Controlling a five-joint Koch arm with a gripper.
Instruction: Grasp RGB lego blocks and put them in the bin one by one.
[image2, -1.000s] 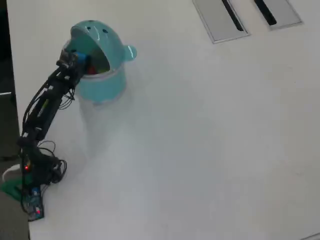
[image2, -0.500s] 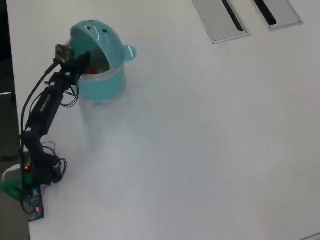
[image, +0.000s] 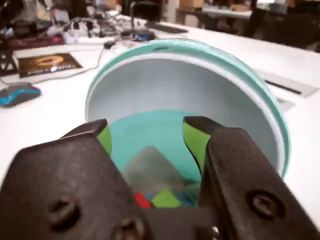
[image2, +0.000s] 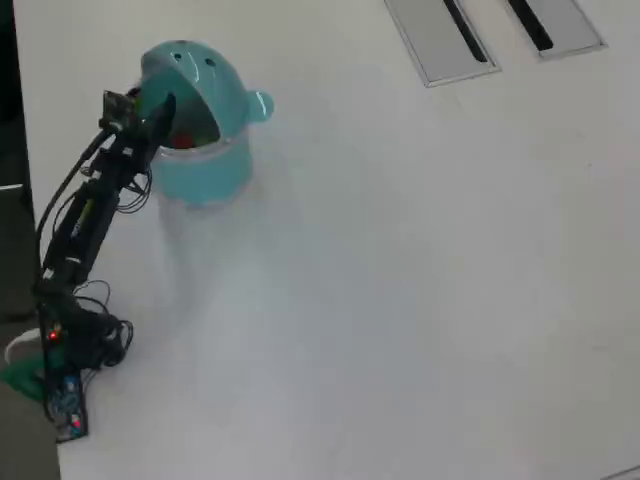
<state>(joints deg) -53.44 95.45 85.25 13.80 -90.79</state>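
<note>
In the overhead view the arm (image2: 85, 215) reaches from the counter's (image2: 400, 280) left edge toward 1 o'clock, its claw (image2: 160, 115) at the mouth of the teal bin (image2: 205, 165) near the counter's 10 o'clock corner. Two grey panels (image2: 440, 40) lie at 1 o'clock. In the wrist view the claw (image: 146, 131) stands apart and empty, green-padded tips before the bin (image: 240, 85); a red block (image: 142, 200) and a yellow-green block (image: 165, 199) lie touching inside it.
</note>
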